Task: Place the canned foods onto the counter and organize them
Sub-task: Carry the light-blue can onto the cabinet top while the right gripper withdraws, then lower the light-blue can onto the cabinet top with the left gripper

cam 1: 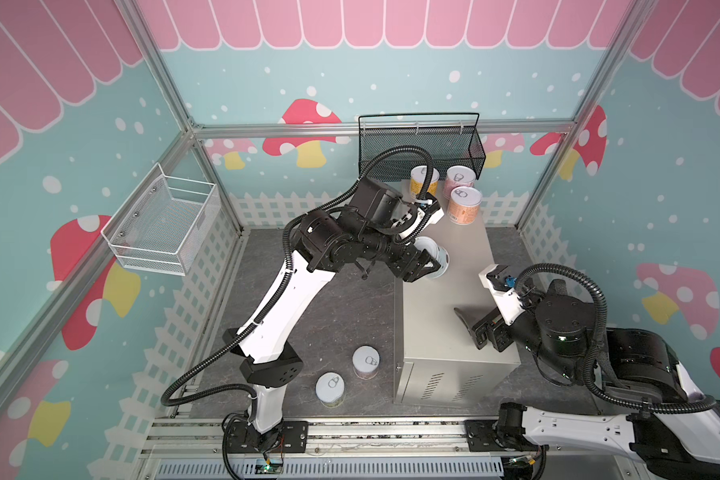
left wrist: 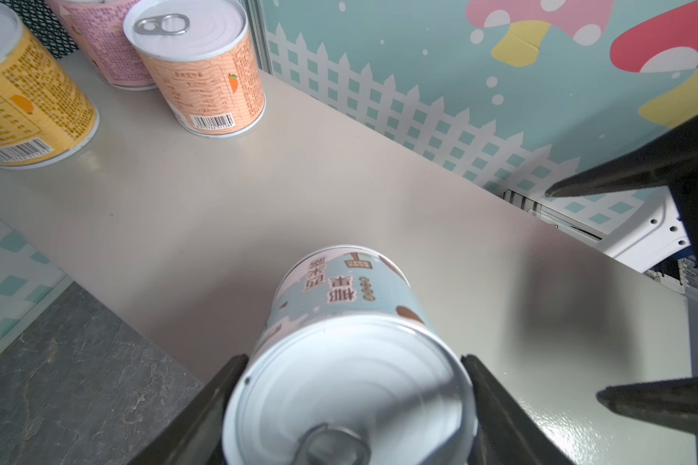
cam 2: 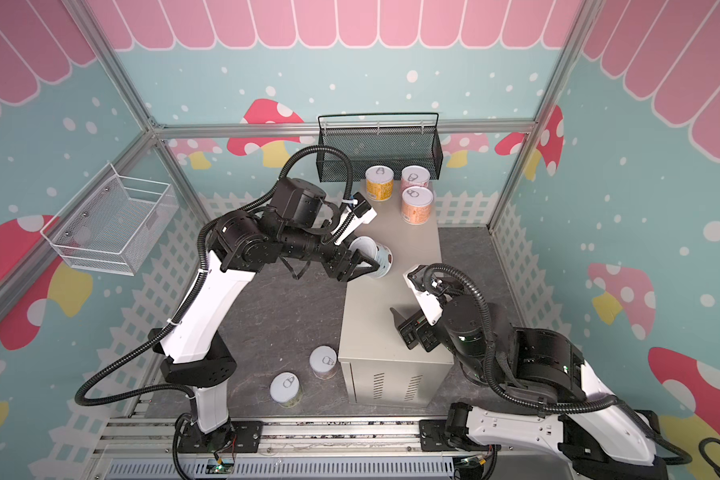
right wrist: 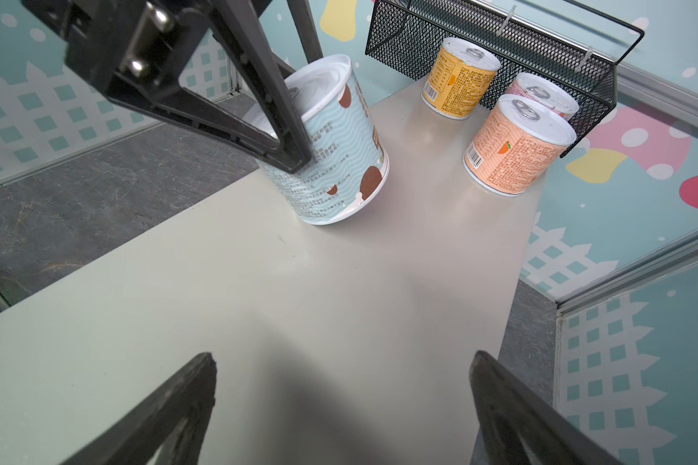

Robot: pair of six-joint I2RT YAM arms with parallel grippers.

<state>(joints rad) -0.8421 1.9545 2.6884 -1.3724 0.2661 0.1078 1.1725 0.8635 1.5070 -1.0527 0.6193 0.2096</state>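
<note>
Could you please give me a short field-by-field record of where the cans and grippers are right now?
left gripper: shut on light blue can, tilted over the counter
right gripper: open, empty, above the counter
on counter, upright: yellow can, pink can, orange can
on floor, upright: green can, pink-white can

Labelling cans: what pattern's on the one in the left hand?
Light blue can: wavy stripes, brown dots. Clearest in right wrist view.

Pale blue can (right wrist: 339,161), wavy lines, brown dots; yellow can (right wrist: 456,80), pink can (right wrist: 540,94), orange can (right wrist: 512,157); beige worktop (right wrist: 339,302); black mesh basket (right wrist: 420,40).
</note>
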